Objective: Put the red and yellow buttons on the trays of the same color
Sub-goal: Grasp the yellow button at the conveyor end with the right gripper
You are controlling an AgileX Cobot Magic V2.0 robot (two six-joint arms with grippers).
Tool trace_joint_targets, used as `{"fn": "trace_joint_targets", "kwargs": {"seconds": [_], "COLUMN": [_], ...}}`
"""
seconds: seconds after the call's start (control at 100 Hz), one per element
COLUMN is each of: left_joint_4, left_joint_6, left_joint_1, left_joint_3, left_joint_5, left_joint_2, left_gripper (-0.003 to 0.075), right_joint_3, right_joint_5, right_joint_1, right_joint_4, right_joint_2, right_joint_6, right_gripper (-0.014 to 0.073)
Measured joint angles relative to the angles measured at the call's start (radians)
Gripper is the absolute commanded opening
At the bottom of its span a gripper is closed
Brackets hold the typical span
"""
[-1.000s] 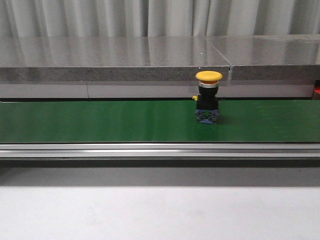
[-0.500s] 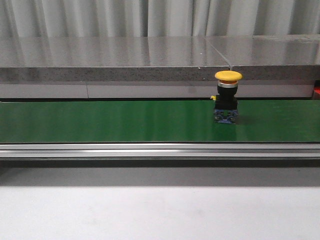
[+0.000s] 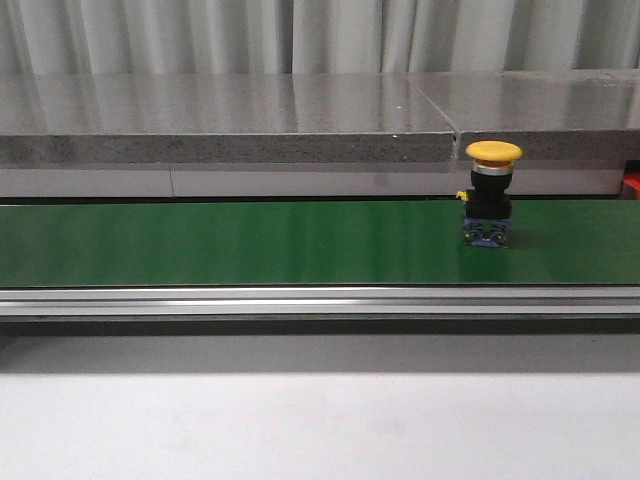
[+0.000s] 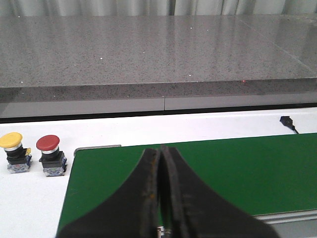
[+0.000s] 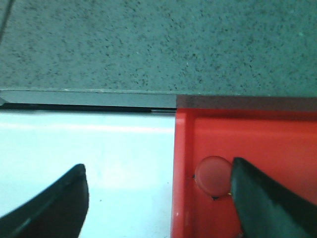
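Note:
A yellow button [image 3: 492, 194] with a black body and blue base stands upright on the green belt [image 3: 250, 243], toward its right. In the left wrist view my left gripper [image 4: 160, 151] is shut and empty above the belt's end [image 4: 99, 168]; a yellow button [image 4: 14, 152] and a red button [image 4: 51, 155] stand side by side on the white table beyond that end. In the right wrist view my right gripper [image 5: 158, 171] is open over the near wall of the red tray [image 5: 257, 139]. A red button [image 5: 214, 176] stands in that tray beside one finger. No yellow tray is in view.
A grey stone ledge [image 3: 230, 115] runs behind the belt, with a pale curtain behind it. A metal rail [image 3: 300, 300] borders the belt's front, then white table [image 3: 300, 420]. A sliver of red [image 3: 633, 183] shows at the right edge. A black connector [image 4: 288, 122] lies on the table.
The yellow button has travelled to the right along the belt, from about the middle right to nearer the right end. Nothing else in the front view has moved.

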Motion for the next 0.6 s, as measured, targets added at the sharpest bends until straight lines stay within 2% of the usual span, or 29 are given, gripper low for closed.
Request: {"fn": "trace_joint_targets", "kwargs": {"seconds": [0.25,0.6], "left_joint_4": [0.000,0.000], "left_joint_6": [0.000,0.000], "left_joint_1": [0.000,0.000], "left_joint_3": [0.000,0.000], "left_joint_5": [0.000,0.000], "left_joint_2": [0.000,0.000], "left_gripper": [-0.0019,-0.0019], "right_joint_3": [0.087,0.457], "right_joint_5": [0.047,0.006], "right_joint_1": [0.000,0.012], "right_joint_4": [0.004,0.006], "right_joint_2": [-0.183,-0.440], "right_joint_6": [0.007,0.007], "right_gripper": [0.0581,0.0581]}}
